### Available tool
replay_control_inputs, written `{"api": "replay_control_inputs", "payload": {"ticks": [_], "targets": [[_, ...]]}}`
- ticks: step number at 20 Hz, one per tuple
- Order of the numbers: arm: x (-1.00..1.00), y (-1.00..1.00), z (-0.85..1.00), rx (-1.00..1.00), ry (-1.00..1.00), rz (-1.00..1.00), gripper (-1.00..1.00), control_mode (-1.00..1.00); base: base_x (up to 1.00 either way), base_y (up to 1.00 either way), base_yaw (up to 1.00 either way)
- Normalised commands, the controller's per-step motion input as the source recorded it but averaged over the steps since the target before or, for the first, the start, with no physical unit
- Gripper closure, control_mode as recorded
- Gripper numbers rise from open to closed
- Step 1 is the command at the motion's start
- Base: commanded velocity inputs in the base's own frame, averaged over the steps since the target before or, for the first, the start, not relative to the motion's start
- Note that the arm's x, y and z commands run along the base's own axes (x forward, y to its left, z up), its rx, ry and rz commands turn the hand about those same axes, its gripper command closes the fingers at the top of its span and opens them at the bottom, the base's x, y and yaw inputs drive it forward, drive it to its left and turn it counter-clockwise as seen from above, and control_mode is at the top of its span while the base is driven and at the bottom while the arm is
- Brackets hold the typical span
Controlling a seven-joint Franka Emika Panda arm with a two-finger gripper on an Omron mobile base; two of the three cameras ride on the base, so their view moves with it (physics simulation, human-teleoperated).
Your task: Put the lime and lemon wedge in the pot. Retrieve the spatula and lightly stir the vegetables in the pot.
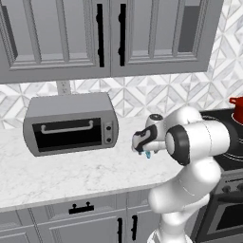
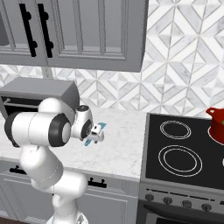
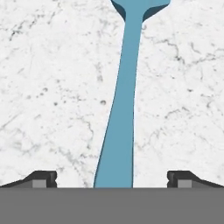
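The gripper [image 3: 112,179] hangs wide open over the marble surface [image 3: 52,87], its fingertips [image 3: 43,178] straddling the spatula [image 3: 120,122] handle, grasping nothing.

A grey toaster oven [image 1: 70,124] sits on the marble counter [image 1: 57,175] beside a black stove [image 2: 183,153].

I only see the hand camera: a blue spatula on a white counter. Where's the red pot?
Observer: The pot sits at the back right of the stove, off to the arm's right.
Operator: What's on the other side?
Observer: A grey toaster oven stands on the counter, left of the arm.
Operator: Is my end effector high up?
Observer: No, the end effector hangs close above the counter, open, over the spatula.
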Motion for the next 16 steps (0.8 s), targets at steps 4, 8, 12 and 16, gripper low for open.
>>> {"api": "replay_control_inputs", "payload": {"ticks": [4, 8, 12, 16], "targets": [[0.06, 0.00, -0.25, 0.00, 0.01, 0.00, -1.00, -1.00, 0.00, 0.00, 0.00], [0.08, 0.00, -0.22, 0.00, 0.00, 0.00, -1.00, -1.00, 0.00, 0.00, 0.00], [0.01, 0.00, -0.04, 0.00, 0.00, 0.00, -1.00, -1.00, 0.00, 0.00, 0.00], [0.00, 0.00, 0.00, 0.00, 0.00, 0.00, -1.00, -1.00, 0.00, 0.00, 0.00]]}}
